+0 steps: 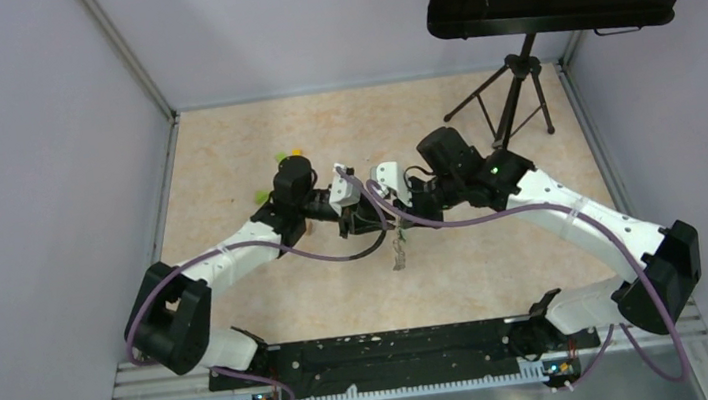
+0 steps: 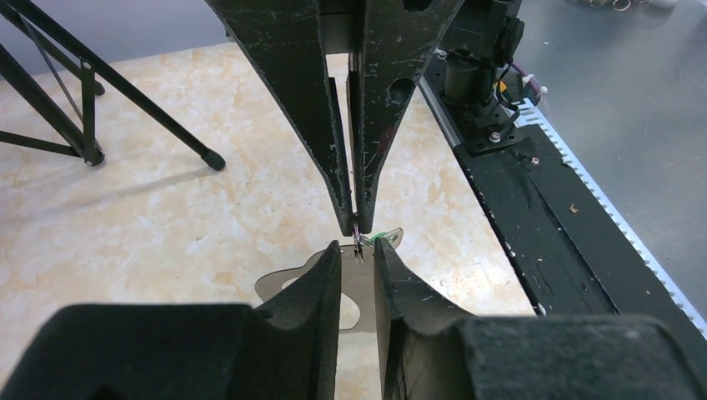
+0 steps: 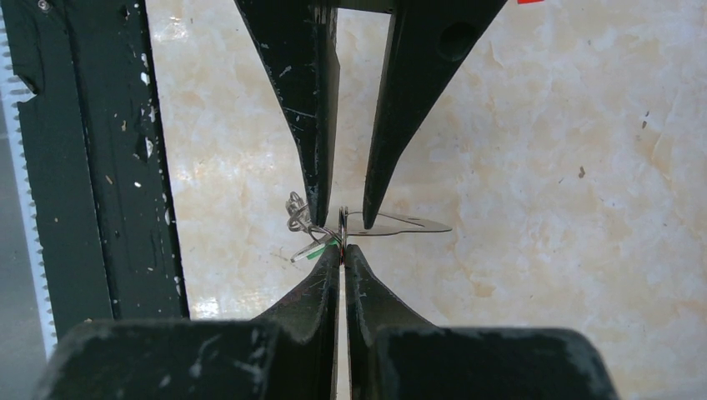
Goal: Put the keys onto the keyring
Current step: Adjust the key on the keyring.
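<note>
R pincer (image 3: 343,248) clenched on keyring (image 3: 343,218); L pincer (image 2: 357,250) parted, astride key (image 3: 408,223). Key prob light, stiff, slippery: pinch flat head.

A beige, marbled tabletop (image 1: 224,154) is seen from above. The three feet of a black tripod stand (image 1: 516,91) are set on its far right part. Small green and yellow bits (image 1: 285,156) are scattered toward the far left. A black mounting plate (image 1: 387,352) is fixed along the near edge.
</note>
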